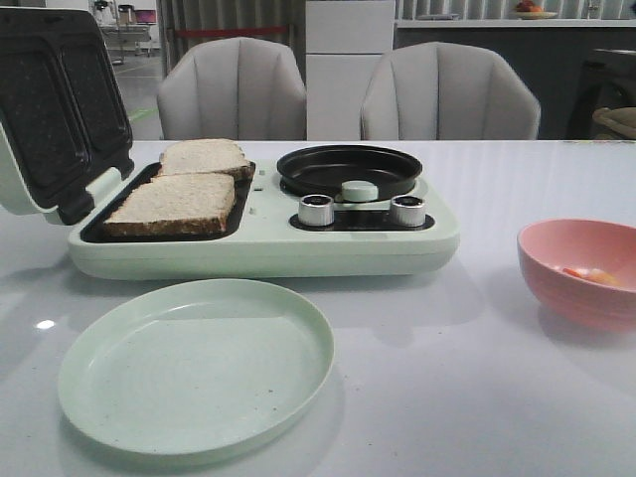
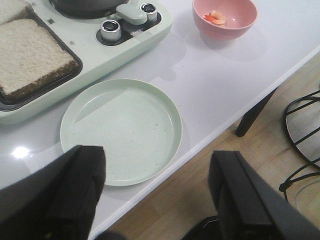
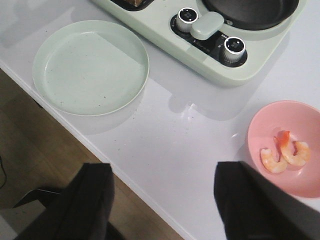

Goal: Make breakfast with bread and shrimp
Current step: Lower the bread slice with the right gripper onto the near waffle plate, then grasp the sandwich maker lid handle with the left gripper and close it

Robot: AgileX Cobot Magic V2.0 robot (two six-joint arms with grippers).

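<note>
Two bread slices lie side by side on the black grill plate of the pale-green breakfast maker [image 1: 258, 260], one near [image 1: 174, 204] and one far [image 1: 206, 157]; the near slice also shows in the left wrist view [image 2: 30, 55]. Two shrimp [image 3: 285, 155] lie in the pink bowl [image 3: 287, 125] at the table's right; they also show in the front view [image 1: 588, 274] and the left wrist view [image 2: 216, 17]. My left gripper [image 2: 157, 192] is open and empty above the table's front edge, by the plate. My right gripper [image 3: 164, 200] is open and empty above the front edge, near the bowl.
An empty pale-green plate [image 1: 196, 366] sits in front of the maker. The maker's lid [image 1: 50, 109] stands open at the left. A black round pan [image 1: 349, 169], a pale-green knob [image 1: 359, 191] and two silver dials [image 1: 316, 210] are on its right half. Two chairs stand behind the table.
</note>
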